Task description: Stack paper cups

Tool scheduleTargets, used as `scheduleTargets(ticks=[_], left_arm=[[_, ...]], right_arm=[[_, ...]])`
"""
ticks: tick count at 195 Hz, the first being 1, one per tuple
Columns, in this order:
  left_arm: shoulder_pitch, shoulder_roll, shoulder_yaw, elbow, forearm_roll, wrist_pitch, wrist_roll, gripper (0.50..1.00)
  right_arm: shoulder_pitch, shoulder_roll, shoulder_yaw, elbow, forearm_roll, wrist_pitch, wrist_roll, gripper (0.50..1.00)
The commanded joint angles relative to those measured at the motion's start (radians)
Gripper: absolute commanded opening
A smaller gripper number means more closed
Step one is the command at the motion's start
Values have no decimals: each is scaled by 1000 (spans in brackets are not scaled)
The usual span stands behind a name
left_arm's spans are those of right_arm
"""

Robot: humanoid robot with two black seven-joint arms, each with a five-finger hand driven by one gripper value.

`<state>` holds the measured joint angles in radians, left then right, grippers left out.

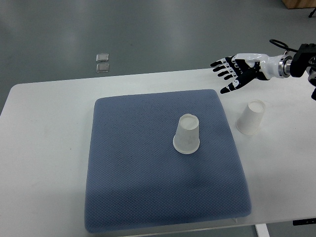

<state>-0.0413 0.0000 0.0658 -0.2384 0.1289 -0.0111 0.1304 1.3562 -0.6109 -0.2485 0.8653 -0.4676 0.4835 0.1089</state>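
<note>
My right hand (236,71) is black at the fingers and glossy white along the back. Below it lies a slate-blue fabric mat (148,197) with a fine dotted weave, on a plain white table (44,163). Both upturned paper cups (187,134) (251,117) are white. The floor (148,34) is grey-green.

Matt white paper cups (187,135), a rough woven blue cloth mat (148,187), smooth white counter (44,163), glossy plastic right hand (237,70).
</note>
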Motion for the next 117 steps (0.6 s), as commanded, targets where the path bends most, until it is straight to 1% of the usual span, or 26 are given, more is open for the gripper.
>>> scheduleTargets(ticks=[1, 22, 24, 34, 50, 56, 74, 89, 117], left_arm=[[0, 0, 0, -10, 0, 0, 0, 1000], [0, 0, 0, -16, 0, -1, 0, 1000], [0, 0, 0, -16, 0, -1, 0, 1000], [0, 0, 0, -18, 0, -1, 0, 1000], [0, 0, 0, -27, 2, -1, 0, 1000], [0, 0, 0, -30, 2, -1, 0, 1000], [0, 0, 0, -32, 2, -1, 0, 1000], [0, 0, 0, -36, 2, -1, 0, 1000], [0, 0, 0, -39, 2, -3, 0, 1000]], right_arm=[[179, -9, -241, 70, -49, 29, -38, 926], [409, 10, -498, 153, -83, 64, -74, 926], [409, 10, -499, 153, -83, 64, -74, 926], [505, 31, -581, 198, -83, 80, -75, 926], [645, 59, -672, 245, -83, 127, -75, 926], [692, 68, -696, 259, -83, 127, -75, 926], [781, 95, -742, 284, -78, 127, -75, 926], [854, 115, -778, 327, -78, 127, -75, 926], [942, 132, -828, 399, -78, 127, -75, 926]])
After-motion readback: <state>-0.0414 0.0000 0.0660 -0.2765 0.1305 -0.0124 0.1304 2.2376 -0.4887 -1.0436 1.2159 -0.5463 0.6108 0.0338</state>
